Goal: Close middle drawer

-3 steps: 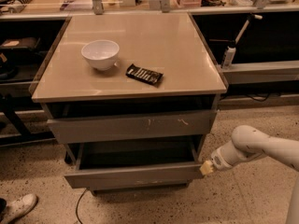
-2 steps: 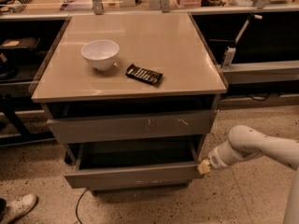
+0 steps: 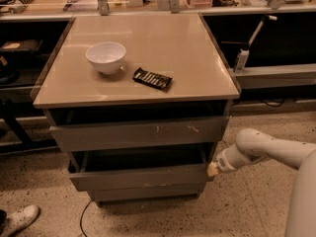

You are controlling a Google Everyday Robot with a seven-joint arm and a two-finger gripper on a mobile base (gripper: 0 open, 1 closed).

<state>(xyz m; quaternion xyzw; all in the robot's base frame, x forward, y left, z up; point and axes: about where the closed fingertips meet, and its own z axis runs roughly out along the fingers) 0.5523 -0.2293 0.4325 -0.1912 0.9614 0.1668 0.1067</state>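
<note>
The middle drawer (image 3: 140,177) of a grey cabinet stands partly pulled out, its plain grey front forward of the taller scratched drawer front (image 3: 138,132) above it. Its inside is dark and in shadow. My gripper (image 3: 213,169) is at the right end of the middle drawer's front, touching or nearly touching its corner. My white arm (image 3: 266,149) reaches in from the right edge of the view.
On the cabinet's tan top (image 3: 148,48) stand a white bowl (image 3: 105,57) and a dark snack packet (image 3: 152,78). A lower drawer front (image 3: 148,194) sits beneath. Shelving lies behind and to both sides. A shoe (image 3: 17,218) shows on the speckled floor at lower left.
My gripper has moved a little left against the drawer's right end. The middle drawer sits slightly further in than before.
</note>
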